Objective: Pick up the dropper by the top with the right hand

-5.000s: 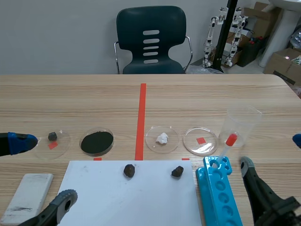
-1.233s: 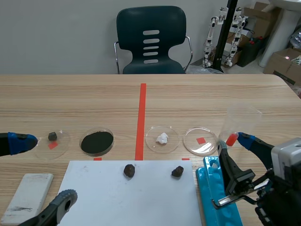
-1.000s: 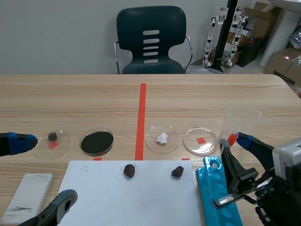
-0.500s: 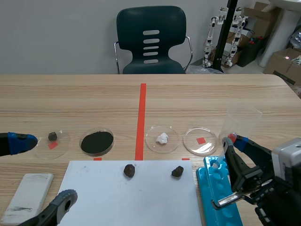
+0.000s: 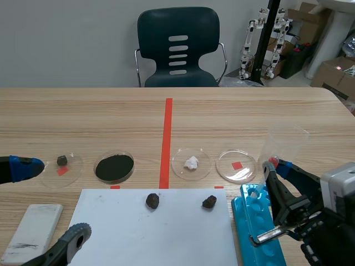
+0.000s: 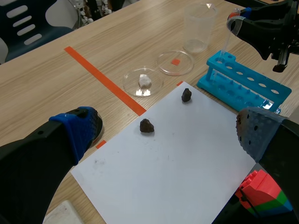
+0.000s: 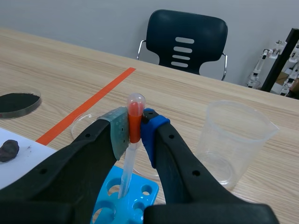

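Observation:
The dropper (image 7: 135, 113) has a red bulb and a clear stem, and it stands in the far end of the blue tube rack (image 7: 144, 206). My right gripper (image 7: 135, 127) is shut on the bulb, one pad on each side. The scene view shows the same grip (image 5: 272, 164) above the rack (image 5: 256, 230) at the right, with the dropper's stem (image 5: 258, 187) slanting down into it. My left gripper (image 6: 166, 134) is open over the white paper, holding nothing, far from the dropper (image 6: 227, 43).
A clear beaker (image 5: 285, 142) stands just behind the rack. Several petri dishes line the middle: empty (image 5: 236, 165), white lump (image 5: 191, 163), black powder (image 5: 114, 167), small rock (image 5: 62, 163). White paper (image 5: 166, 235) carries two rocks (image 5: 152, 200) (image 5: 209, 201). A white block (image 5: 33, 224) lies at the front left.
Over the last second my right gripper's fingers came together onto the dropper's red bulb. The left arm has not moved.

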Motion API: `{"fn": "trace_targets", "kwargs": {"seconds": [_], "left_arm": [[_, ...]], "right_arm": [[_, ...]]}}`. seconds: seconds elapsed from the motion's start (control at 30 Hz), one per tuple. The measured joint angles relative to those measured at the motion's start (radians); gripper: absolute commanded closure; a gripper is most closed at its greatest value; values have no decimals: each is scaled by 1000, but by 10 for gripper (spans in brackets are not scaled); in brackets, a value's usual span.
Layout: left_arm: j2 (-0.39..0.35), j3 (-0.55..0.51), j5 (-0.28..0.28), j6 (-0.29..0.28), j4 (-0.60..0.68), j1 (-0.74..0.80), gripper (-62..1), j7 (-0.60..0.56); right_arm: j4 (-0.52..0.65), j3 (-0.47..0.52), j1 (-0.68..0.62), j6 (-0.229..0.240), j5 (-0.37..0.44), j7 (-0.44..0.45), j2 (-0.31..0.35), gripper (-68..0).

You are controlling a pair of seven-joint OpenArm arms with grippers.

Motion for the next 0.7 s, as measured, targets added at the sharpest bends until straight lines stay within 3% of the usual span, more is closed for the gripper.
{"fn": "trace_targets", "kwargs": {"seconds": [0.43,0.7], "left_arm": [[0,0,0,0,0,0,-622,0],[0,0,0,0,0,0,-622,0]], "right_arm": [[14,0,-1,0,1,1,0,-62],[169,34,-75,0,5,0,0,-62]]}}
